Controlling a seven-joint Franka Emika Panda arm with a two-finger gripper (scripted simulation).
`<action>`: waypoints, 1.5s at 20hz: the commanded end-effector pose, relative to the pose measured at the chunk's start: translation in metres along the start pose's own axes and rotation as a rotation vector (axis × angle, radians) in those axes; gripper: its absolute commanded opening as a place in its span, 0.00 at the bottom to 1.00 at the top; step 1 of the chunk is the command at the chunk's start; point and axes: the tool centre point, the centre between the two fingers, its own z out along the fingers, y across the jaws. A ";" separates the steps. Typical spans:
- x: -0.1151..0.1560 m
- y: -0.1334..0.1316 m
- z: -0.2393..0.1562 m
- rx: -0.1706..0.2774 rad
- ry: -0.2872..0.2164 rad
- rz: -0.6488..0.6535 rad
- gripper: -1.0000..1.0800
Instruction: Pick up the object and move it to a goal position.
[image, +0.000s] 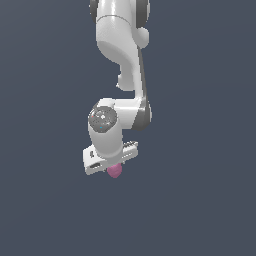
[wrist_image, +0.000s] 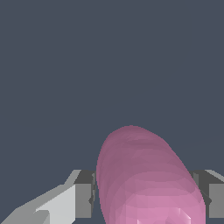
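The object, a pink blob, sits low centre in the wrist view, between both fingers of the tool. Recommend closing the fingers on the object, then steady, unhurried transport toward the goal; the grip is not yet secure.

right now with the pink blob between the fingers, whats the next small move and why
Probably close the white gripper a touch to confirm the hold, then lift. In the wrist view the matte pink lumpy blob fills the gap between the grey finger pads, touching or nearly so; the exterior view shows only its tip below the hand, so contact is unconfirmed.
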 end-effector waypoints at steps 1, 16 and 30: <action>0.000 0.000 0.000 0.000 0.000 0.000 0.00; 0.000 -0.017 -0.025 0.000 0.000 0.000 0.00; 0.002 -0.100 -0.149 -0.002 -0.001 -0.001 0.00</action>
